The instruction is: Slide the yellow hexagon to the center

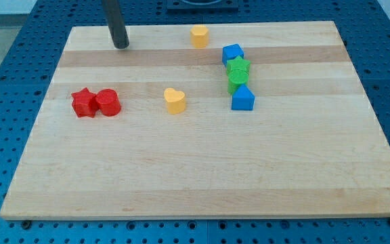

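The yellow hexagon (199,36) sits near the view's top edge of the wooden board (202,176), a little right of middle. My tip (121,46) rests on the board at the view's top left, well to the left of the yellow hexagon and apart from every block. A yellow heart (175,100) lies near the board's middle, below and left of the hexagon.
A red star (82,103) and a red cylinder (107,102) touch each other at the view's left. At the right of middle stands a column: blue cube (233,53), green star (237,68), green cylinder (237,82), blue block (243,99).
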`<action>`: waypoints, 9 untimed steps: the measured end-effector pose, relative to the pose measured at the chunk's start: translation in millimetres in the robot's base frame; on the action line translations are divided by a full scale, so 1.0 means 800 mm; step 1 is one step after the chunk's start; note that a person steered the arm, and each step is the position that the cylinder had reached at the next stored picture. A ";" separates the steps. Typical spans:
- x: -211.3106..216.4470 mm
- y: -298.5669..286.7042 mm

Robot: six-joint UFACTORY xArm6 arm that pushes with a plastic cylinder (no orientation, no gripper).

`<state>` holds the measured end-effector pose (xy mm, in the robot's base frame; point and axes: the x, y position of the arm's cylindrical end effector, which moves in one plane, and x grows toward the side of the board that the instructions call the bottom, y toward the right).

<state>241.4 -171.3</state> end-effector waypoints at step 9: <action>-0.022 0.198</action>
<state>223.6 -12.6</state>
